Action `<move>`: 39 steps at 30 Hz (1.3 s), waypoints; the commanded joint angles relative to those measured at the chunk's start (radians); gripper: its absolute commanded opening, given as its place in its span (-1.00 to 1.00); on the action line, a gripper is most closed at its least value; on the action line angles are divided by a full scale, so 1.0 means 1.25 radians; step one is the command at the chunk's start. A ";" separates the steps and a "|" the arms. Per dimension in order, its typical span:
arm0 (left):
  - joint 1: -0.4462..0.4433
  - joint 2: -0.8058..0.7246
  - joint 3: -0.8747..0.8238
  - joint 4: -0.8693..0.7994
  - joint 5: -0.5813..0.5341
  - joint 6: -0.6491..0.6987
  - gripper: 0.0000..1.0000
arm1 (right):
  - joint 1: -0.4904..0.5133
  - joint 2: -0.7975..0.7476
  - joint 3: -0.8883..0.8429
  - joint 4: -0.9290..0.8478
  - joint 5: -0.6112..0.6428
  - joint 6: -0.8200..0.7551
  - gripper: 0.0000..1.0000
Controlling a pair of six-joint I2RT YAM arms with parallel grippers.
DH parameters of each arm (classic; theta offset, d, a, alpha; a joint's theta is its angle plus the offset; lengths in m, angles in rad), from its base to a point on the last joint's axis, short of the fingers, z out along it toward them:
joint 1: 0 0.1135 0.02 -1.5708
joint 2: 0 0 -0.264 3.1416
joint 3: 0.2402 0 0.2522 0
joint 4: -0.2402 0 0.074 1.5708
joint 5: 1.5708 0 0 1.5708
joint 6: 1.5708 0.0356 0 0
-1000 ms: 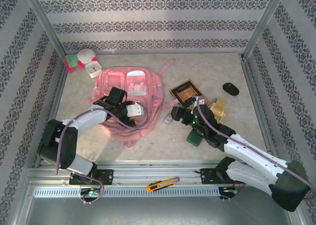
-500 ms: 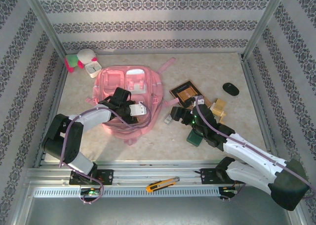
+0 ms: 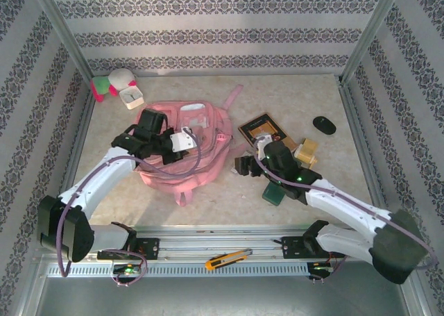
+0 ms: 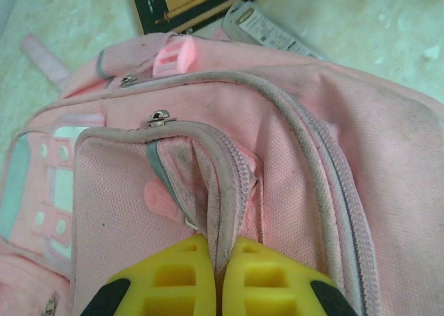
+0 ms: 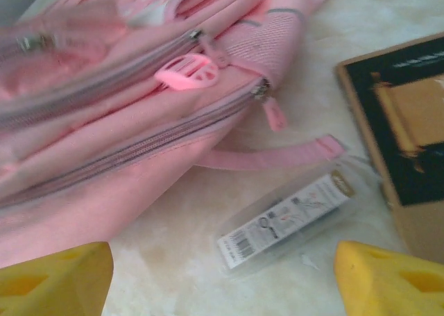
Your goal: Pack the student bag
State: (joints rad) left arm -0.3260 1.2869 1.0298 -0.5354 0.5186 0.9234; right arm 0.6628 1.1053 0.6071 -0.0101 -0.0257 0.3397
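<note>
Left wrist view: my left gripper (image 4: pixel 220 250) has its yellow tips pressed together on a raised fold of zip edging on the student bag (image 4: pixel 312 156), with pink fabric pinched between them. My right gripper (image 5: pixel 222 274) has its tips spread wide with nothing between them, over the table (image 5: pixel 173 260) just beside the bag and near a clear labelled packet (image 5: pixel 288 219). The bag lies left of the table's centre. A dark framed box (image 5: pixel 409 121) lies near its right side.

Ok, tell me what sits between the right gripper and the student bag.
A clear plastic packet lies on the table just ahead of the open right gripper, close to the student bag. To one side of the packet, bare table reaches the bag.
</note>
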 commanded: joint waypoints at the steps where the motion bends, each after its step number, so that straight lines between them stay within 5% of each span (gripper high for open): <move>1: 0.035 -0.024 0.079 -0.111 0.114 0.027 -1.00 | -0.011 0.077 0.053 0.056 -0.144 -0.191 0.64; 7: 0.073 -0.060 0.105 -0.152 0.110 0.065 -1.00 | -0.079 0.202 0.087 0.110 -0.317 -0.358 0.47; 15: 0.109 -0.082 0.138 -0.169 0.124 0.091 -1.00 | -0.146 0.304 0.114 0.167 -0.447 -0.374 0.45; 27: 0.115 -0.086 0.168 -0.164 0.153 0.092 -1.00 | -0.149 0.453 0.192 0.251 -0.452 -0.335 0.39; 30: 0.114 -0.090 0.163 -0.157 0.158 0.087 -1.00 | -0.156 0.477 0.197 0.294 -0.470 -0.330 0.17; 33: 0.114 -0.094 0.153 -0.142 0.138 0.076 -1.00 | -0.165 0.477 0.199 0.305 -0.502 -0.323 -0.25; 36: 0.114 -0.098 0.139 -0.118 0.059 0.057 -1.00 | -0.174 0.449 0.182 0.307 -0.518 -0.321 -0.72; 39: 0.114 -0.105 0.126 -0.084 -0.027 0.030 -1.00 | -0.178 0.425 0.169 0.303 -0.541 -0.318 -0.95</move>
State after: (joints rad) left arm -0.1944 1.2041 1.1839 -0.7582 0.5686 0.9947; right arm 0.4530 1.6875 0.8272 0.3340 -0.6411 -0.0566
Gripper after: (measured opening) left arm 0.053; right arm 0.053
